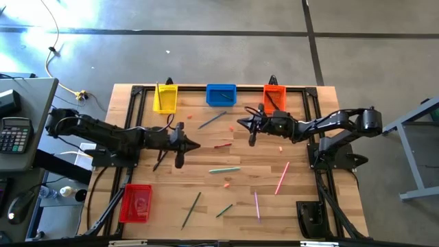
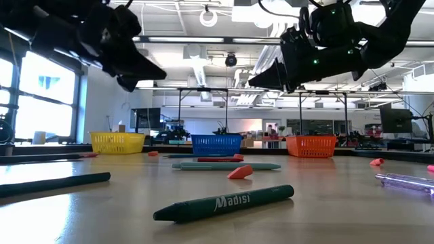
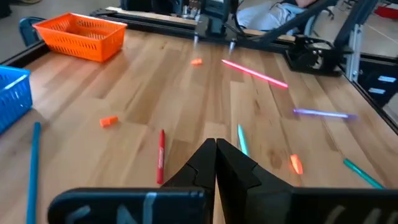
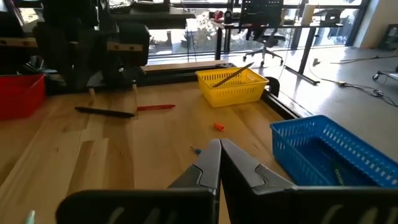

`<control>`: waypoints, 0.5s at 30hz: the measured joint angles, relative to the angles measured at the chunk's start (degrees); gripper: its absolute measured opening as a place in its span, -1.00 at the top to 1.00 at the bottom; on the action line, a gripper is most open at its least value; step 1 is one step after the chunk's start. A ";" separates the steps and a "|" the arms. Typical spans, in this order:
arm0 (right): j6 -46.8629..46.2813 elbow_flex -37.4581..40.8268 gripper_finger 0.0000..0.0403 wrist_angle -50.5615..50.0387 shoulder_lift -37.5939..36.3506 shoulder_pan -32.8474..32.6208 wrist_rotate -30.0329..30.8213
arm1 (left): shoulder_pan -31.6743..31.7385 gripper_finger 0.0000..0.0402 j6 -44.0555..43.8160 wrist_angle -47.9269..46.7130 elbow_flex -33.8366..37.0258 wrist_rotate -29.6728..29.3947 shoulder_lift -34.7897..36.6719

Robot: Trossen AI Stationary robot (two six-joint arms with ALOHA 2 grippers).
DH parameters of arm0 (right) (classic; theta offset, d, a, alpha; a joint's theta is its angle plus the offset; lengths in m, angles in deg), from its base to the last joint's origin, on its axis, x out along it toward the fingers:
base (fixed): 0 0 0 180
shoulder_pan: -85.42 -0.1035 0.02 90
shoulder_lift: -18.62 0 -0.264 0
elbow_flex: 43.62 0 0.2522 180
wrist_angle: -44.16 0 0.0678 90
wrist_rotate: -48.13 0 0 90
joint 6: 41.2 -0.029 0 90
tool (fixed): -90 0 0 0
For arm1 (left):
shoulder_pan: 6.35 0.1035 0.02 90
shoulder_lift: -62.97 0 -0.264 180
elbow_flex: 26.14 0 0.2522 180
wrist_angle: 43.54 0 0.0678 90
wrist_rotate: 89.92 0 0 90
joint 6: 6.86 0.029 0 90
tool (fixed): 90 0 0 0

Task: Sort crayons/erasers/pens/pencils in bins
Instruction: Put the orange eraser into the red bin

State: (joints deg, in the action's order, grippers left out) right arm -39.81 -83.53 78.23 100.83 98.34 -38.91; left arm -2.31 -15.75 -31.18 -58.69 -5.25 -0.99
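Observation:
My left gripper point(image 1: 195, 145) hovers shut over the table's middle left, holding nothing; its closed tips point(image 3: 216, 148) point across the table above a red stick point(image 3: 160, 155). My right gripper point(image 1: 240, 122) is shut and empty too, hanging above the far middle between the blue bin point(image 1: 221, 95) and the orange bin point(image 1: 274, 97). The yellow bin point(image 1: 164, 98) stands at the far left with a thin pencil point(image 4: 233, 76) leaning in it. The red bin point(image 1: 136, 203) sits near left. A pink pen point(image 1: 282, 178), a purple pen point(image 1: 257, 204), a green crayon point(image 2: 224, 203) and erasers point(image 2: 239, 172) lie flat on the wood.
A teal stick point(image 1: 225, 169), a blue-grey stick point(image 1: 212, 121) and dark pencils point(image 1: 191, 209) lie scattered over the table's middle. A black frame point(image 1: 137, 103) runs along the table's edges. A desk with a calculator point(image 1: 15, 134) stands to the left.

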 joint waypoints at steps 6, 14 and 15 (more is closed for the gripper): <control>-1.77 -2.14 1.00 -10.57 -3.99 -2.69 0.55 | -1.89 1.00 0.04 7.86 4.96 -0.08 0.00; -19.09 -4.22 1.00 -41.95 -11.06 -11.57 5.97 | -2.00 1.00 -0.63 11.44 8.47 -1.39 0.00; -22.41 -4.26 1.00 -45.31 -11.92 -13.00 6.73 | -2.00 1.00 -0.21 11.43 8.65 -1.39 0.00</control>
State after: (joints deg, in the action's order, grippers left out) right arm -62.22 -87.79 32.92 88.90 85.34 -32.18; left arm -4.31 -15.96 -19.75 -50.04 -6.64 -0.99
